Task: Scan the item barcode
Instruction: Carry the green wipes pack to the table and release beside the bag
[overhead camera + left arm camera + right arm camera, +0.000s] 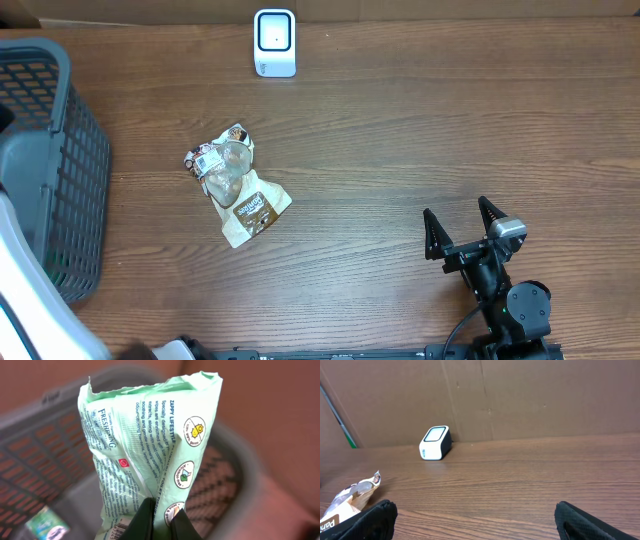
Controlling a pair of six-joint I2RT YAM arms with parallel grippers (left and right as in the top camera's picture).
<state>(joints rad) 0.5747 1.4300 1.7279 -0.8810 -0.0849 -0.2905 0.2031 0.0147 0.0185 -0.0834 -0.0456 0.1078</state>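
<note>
The left gripper point(161, 519) pinches the green wipes packet point(150, 435) by its lower edge above the basket point(45, 460), the right gripper point(457, 212) spread wide and empty – so thin a hold could let the soft packet flop or slip before reaching the scanner point(275, 42).

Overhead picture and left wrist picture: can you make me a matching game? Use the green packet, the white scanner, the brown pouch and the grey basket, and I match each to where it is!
Things:
1. green wipes packet
2. white scanner
3. brown snack pouch
4. grey basket

Places:
A. at the left edge of the table
B. pinched in the left gripper
C. lying mid-table
D. standing at the table's far edge

Pairs: 1-B, 2-D, 3-C, 4-A
</note>
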